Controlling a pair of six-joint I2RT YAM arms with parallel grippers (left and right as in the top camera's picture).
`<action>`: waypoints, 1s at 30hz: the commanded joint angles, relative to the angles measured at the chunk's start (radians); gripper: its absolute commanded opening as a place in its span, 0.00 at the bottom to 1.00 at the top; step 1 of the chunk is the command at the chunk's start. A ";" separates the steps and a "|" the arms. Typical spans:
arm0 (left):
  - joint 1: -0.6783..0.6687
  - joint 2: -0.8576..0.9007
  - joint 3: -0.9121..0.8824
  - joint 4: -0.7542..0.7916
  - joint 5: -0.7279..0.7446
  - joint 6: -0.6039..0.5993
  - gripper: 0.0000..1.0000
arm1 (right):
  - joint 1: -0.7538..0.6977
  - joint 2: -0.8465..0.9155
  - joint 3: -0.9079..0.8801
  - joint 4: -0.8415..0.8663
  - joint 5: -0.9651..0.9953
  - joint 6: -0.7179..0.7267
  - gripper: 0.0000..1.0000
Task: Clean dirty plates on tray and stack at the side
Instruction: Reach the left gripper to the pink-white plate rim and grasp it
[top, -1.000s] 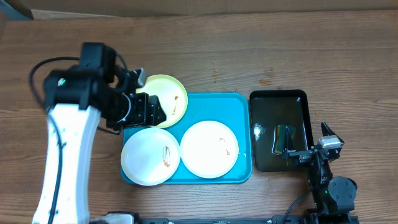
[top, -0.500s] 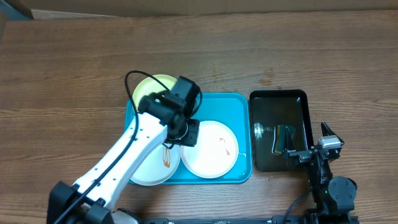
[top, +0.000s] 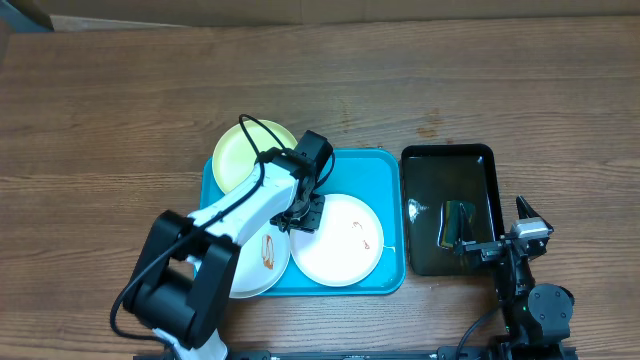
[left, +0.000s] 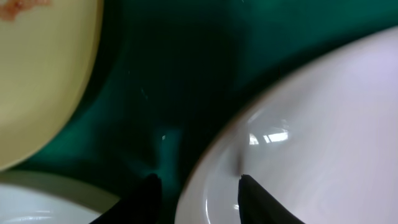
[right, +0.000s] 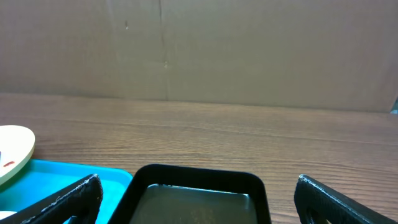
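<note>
The turquoise tray (top: 392, 190) holds two white plates with brown smears: one at the right (top: 345, 245) and one at the front left (top: 262, 262), partly under my left arm. The lime-green plate (top: 245, 152) leans on the tray's back left corner. My left gripper (top: 305, 212) is low over the tray, open, its fingers (left: 199, 186) either side of the right white plate's left rim (left: 323, 124). The green plate (left: 43, 74) shows at the upper left of the left wrist view. My right gripper (top: 500, 246) is open and empty at the front right.
A glossy black tray (top: 450, 165) with dark liquid and a small greenish object (top: 458, 222) stands right of the turquoise tray. In the right wrist view my open fingers (right: 198, 182) frame the black tray (right: 199, 171). Bare wooden table (top: 120, 100) lies around.
My left arm has swung from the tray's left side, across the green plate, to the middle of the tray. Its gripper now sits at the right white plate's rim. The right arm has not moved.
</note>
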 joint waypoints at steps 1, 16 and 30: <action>0.021 0.035 -0.006 0.023 -0.012 0.039 0.40 | 0.004 -0.010 -0.010 0.005 0.010 -0.004 1.00; 0.026 0.043 -0.006 0.099 0.029 -0.008 0.04 | 0.004 -0.010 -0.010 0.005 0.010 -0.004 1.00; 0.106 0.043 -0.006 0.090 0.026 -0.066 0.08 | 0.004 -0.010 -0.010 0.005 0.010 -0.004 1.00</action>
